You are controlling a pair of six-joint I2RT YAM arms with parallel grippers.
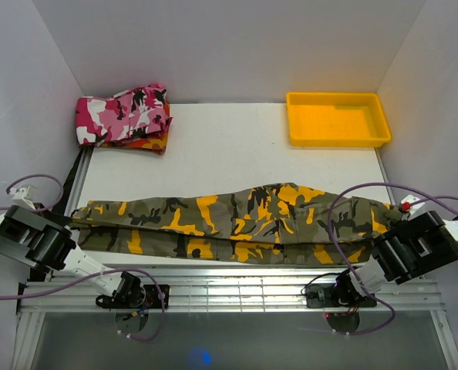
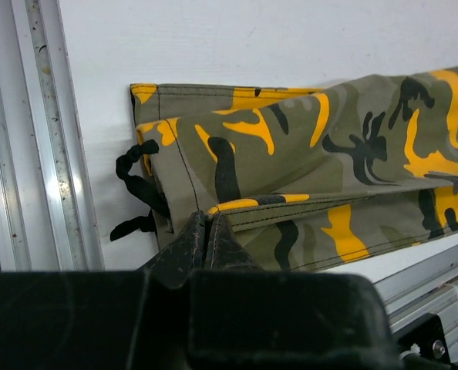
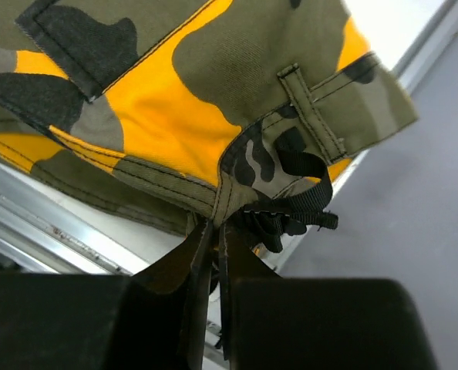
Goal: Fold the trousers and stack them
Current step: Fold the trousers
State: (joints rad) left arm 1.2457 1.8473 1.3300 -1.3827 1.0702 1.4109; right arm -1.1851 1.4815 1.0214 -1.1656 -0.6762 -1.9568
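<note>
At the near edge of the white table (image 1: pixel 229 154) lie long green, orange and black cloth trousers (image 1: pixel 237 220). My left gripper (image 2: pixel 206 221) pinches the leg end, my right gripper (image 3: pixel 216 229) the waist.

The trousers (image 2: pixel 306 154) run off the right of the left wrist view, their near edge behind the left gripper (image 2: pixel 206 231); the right wrist view cuts them at top and left. From above, the arms (image 1: pixel 36 239) cover their near corners, and an orange garment (image 1: pixel 153 144) is a sliver under the pink garment (image 1: pixel 121 116).
</note>
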